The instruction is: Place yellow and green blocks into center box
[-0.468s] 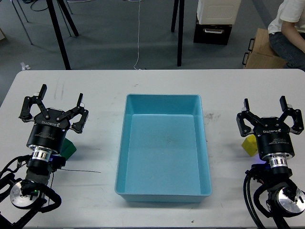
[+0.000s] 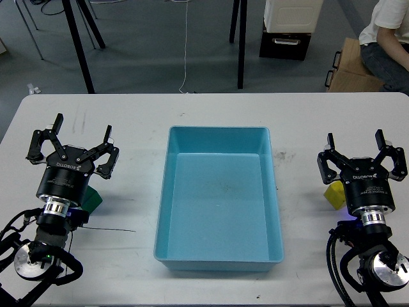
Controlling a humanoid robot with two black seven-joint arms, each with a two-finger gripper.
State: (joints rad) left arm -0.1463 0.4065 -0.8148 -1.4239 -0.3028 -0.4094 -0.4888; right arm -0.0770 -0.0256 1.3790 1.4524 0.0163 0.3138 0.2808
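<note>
1. We look down on a white table (image 2: 211, 105), its far edge running across the upper part of the view, grey floor beyond it.
2. The blue box (image 2: 219, 195) sits mid-table, with bare tabletop open on both sides between it and our arms.
3. Our left gripper (image 2: 71, 137) hangs over the table's left side, fingers spread wide apart, nothing between them.
4. Our right gripper (image 2: 363, 148) hangs over the right side, fingers likewise apart and holding nothing.
5. Both wrists carry white lettering on black; it looks like "ROBOTIQ", though it is small.
6. The green block (image 2: 92, 199) lies on the table just beside our left wrist, partly hidden behind it, well apart from the box.
7. The yellow block (image 2: 333, 194) lies just beside our right wrist on its inner side, also partly hidden, between the wrist and the box but not touching the box.
8. The box itself holds nothing, only its scuffed blue floor showing.
9. A thin black wire (image 2: 108, 228) trails on the table from our left arm toward the box, stopping short of it.
10. Beyond the table, black stand legs (image 2: 78, 45), a cardboard box (image 2: 348, 67) and a seated person (image 2: 390, 35) at far right.
</note>
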